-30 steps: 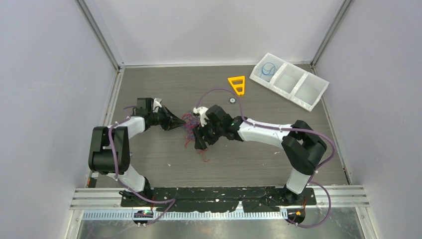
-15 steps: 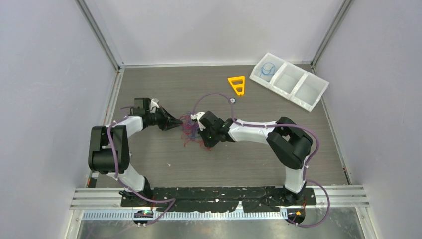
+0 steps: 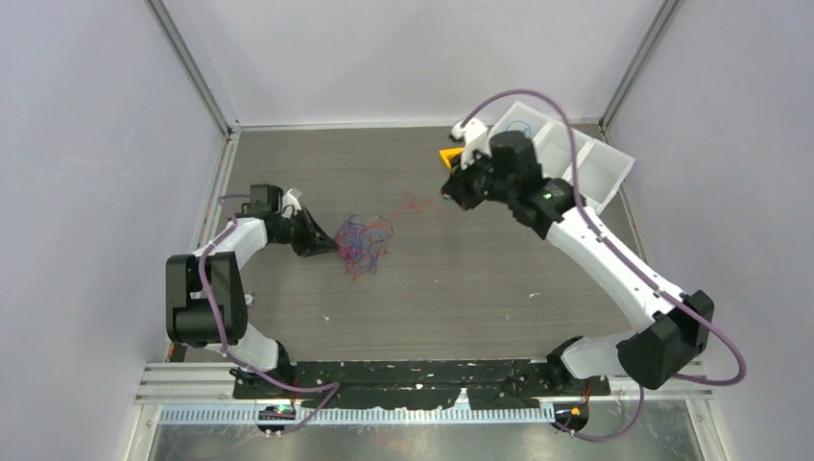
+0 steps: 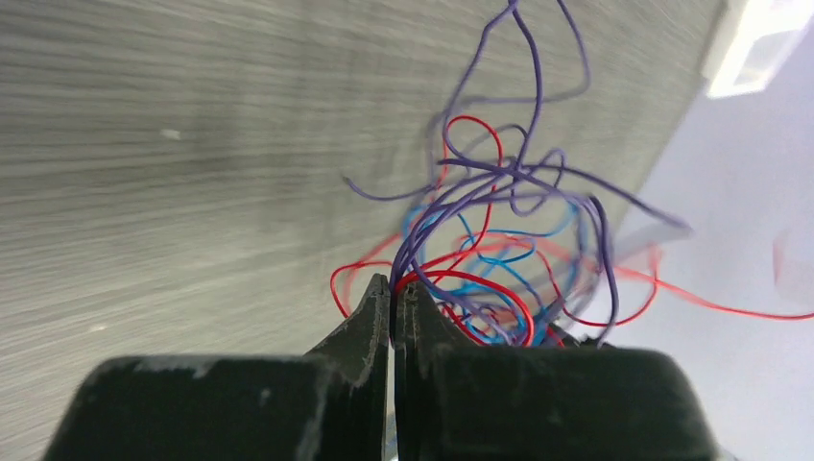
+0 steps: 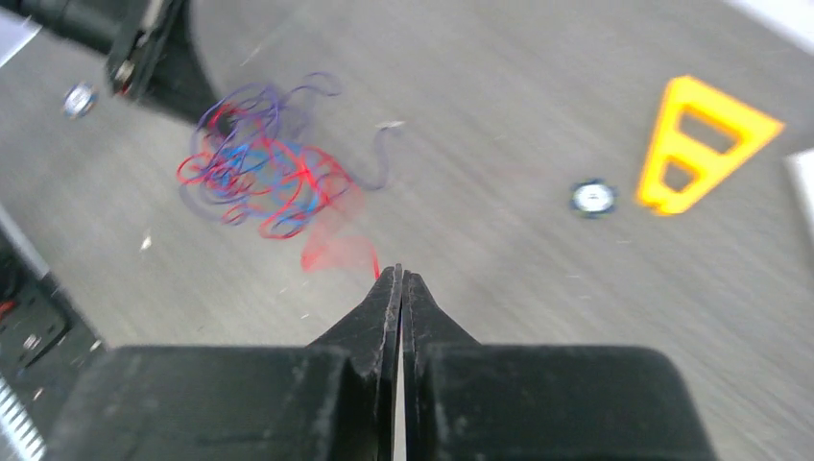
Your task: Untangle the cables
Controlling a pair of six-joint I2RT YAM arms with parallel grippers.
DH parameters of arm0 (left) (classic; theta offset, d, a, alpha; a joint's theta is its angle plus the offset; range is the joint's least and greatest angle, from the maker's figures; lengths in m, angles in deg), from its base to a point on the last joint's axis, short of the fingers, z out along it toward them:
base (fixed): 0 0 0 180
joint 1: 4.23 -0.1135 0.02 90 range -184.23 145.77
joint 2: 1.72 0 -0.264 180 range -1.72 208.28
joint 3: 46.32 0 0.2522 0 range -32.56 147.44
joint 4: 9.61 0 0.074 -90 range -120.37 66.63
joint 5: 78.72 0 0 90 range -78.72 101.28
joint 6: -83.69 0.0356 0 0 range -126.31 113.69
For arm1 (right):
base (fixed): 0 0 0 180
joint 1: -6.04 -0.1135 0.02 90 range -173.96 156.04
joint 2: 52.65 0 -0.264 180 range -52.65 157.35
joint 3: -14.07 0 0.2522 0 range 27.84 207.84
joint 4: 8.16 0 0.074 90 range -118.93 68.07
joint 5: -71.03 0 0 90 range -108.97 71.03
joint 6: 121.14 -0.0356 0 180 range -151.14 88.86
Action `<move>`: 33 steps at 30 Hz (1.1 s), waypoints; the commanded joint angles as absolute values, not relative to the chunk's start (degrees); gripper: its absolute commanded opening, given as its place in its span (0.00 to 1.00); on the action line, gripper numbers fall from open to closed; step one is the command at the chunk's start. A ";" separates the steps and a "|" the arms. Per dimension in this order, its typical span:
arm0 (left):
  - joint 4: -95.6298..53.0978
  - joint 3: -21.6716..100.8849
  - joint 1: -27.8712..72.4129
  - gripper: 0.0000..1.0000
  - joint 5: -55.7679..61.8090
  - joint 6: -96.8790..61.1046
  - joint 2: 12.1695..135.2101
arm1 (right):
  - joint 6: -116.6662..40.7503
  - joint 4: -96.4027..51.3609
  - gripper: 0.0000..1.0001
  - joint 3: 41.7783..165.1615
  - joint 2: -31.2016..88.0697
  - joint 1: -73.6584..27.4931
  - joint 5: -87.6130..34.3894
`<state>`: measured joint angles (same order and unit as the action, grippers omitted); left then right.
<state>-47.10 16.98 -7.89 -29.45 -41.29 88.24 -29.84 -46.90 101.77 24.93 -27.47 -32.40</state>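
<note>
Left fingers [image 4: 370, 327] and right fingers [image 5: 379, 317] pinch cables [image 3: 363, 240] above grey table [image 3: 480, 288], lilac walls [image 3: 86, 144].

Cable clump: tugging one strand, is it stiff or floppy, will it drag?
Likely floppy: the cables curl in thin loose loops. Probably light, so they'd drag unless the shut left gripper pins them. Snag-prone: the red strand at the right gripper runs into the clump.

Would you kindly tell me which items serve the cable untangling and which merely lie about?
Job: cables, left gripper, right gripper, white divided tray holding a blue cable.
Lying about: orange triangle, small round disc.
</note>
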 commanded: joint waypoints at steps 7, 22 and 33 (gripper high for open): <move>-53.01 19.88 -9.96 0.01 -16.70 -30.89 87.54 | -24.23 -47.04 0.05 117.53 17.60 -13.58 -25.83; -54.91 23.43 -7.25 0.07 -29.62 -24.35 91.22 | 0.06 -50.07 0.62 100.96 35.17 -29.65 -45.81; -57.85 30.13 -1.24 0.00 -40.21 -20.97 97.52 | 10.86 -43.27 0.79 102.87 50.87 -32.09 -46.51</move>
<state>-57.11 27.93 -1.90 -32.22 -21.90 95.75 5.26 -47.60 100.17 50.18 -32.37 -44.38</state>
